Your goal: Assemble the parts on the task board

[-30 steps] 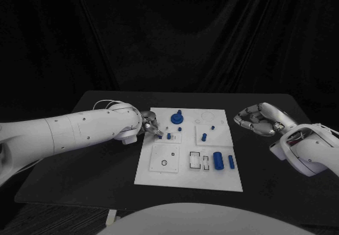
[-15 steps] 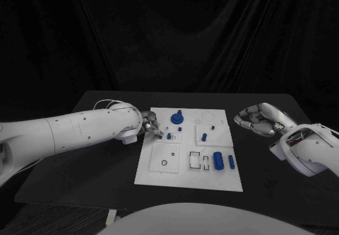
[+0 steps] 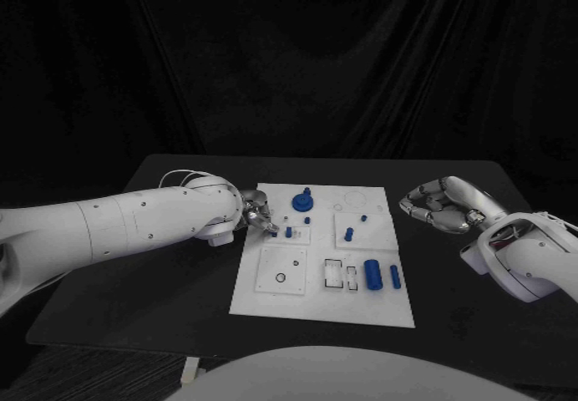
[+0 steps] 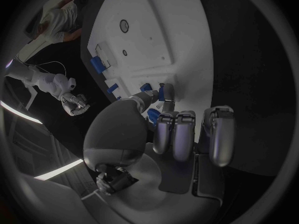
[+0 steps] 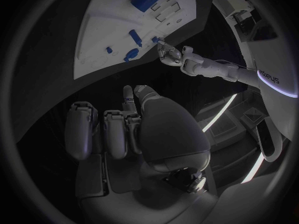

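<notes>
The white task board (image 3: 319, 301) lies mid-table, also seen in the left wrist view (image 4: 162, 30) and the right wrist view (image 5: 93, 45). On it stand a blue round knob (image 3: 302, 200), small blue pegs (image 3: 348, 235) and a blue cylinder (image 3: 372, 274). My left hand (image 3: 256, 215) sits at the board's left edge; its thumb and a finger pinch a small blue peg (image 4: 162, 92) over the board, other fingers curled. My right hand (image 3: 439, 205) hovers off the board's right side with fingers curled in and nothing in them (image 5: 134, 129).
Empty slots and a ring outline (image 3: 357, 200) mark the board. A thin blue bar (image 3: 394, 276) lies beside the cylinder. Bare black table (image 3: 144, 284) surrounds the board; its front edge is near.
</notes>
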Controlling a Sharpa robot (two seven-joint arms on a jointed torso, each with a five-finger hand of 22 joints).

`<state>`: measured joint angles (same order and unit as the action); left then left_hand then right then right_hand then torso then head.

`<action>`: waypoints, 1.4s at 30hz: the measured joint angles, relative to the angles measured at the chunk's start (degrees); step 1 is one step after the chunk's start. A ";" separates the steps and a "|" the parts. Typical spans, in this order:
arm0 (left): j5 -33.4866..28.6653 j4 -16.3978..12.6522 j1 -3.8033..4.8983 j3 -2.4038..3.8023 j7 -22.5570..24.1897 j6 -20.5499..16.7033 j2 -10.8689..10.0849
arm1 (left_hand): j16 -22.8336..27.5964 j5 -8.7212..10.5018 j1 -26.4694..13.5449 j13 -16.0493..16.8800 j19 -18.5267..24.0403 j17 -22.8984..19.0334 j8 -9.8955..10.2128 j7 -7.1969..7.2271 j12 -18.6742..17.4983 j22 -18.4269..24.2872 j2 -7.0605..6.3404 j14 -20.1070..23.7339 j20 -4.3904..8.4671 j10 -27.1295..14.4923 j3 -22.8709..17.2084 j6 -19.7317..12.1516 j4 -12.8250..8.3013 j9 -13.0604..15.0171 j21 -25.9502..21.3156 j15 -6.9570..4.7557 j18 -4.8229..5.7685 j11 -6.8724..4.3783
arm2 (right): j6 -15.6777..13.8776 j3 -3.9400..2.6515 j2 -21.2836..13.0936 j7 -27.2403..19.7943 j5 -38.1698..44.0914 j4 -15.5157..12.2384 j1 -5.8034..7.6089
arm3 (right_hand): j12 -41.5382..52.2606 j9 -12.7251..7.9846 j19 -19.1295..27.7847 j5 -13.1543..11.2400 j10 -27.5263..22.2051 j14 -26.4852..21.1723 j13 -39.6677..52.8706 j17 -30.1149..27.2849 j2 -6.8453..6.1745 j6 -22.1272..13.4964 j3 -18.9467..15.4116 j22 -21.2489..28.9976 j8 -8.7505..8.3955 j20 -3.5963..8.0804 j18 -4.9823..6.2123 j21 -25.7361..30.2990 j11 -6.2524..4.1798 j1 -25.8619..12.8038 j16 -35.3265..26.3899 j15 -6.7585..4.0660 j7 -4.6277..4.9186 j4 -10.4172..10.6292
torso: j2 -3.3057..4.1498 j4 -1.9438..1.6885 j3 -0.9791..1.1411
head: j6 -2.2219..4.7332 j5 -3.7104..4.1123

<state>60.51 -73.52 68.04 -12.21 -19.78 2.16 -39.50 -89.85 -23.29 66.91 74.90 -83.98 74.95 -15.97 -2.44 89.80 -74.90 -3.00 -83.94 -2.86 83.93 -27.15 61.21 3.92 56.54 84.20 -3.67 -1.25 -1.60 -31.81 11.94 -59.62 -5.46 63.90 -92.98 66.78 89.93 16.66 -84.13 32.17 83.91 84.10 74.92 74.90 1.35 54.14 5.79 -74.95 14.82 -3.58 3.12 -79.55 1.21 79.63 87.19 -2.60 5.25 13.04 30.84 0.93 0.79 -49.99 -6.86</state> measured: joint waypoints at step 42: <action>2.25 -1.07 0.00 0.02 0.34 0.30 -0.51 | 0.00 0.82 0.06 0.00 0.00 -0.02 0.01 -0.04 0.00 0.00 0.06 0.00 0.00 0.00 0.00 0.01 0.00 -0.17 0.00 0.00 0.00 0.00 | 0.08 0.00 -0.03 0.38 0.00 0.00 -0.03 | 0.01 0.01 0.00 -0.01 0.00 0.00 0.03 0.00 0.23 0.00 0.31 0.03 0.00 0.00 0.00 0.21 0.00 0.24 -0.23 0.00 0.00 -0.32 | -0.01 0.00 0.01 | 0.00 -0.08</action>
<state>62.76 -74.59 68.04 -12.19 -19.44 2.46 -40.01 -89.85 -22.47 66.97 74.90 -83.97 74.92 -15.96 -2.48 89.80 -74.90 -2.93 -83.94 -2.86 83.93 -27.15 61.22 3.92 56.37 84.20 -3.67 -1.25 -1.60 -31.73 11.94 -59.65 -5.08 63.90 -92.98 66.76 89.93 16.67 -84.13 32.16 83.90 84.09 74.94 74.90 1.58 54.14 6.10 -74.92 14.82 -3.58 3.13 -79.34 1.21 79.87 86.96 -2.60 5.25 12.73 30.83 0.93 0.80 -49.99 -6.94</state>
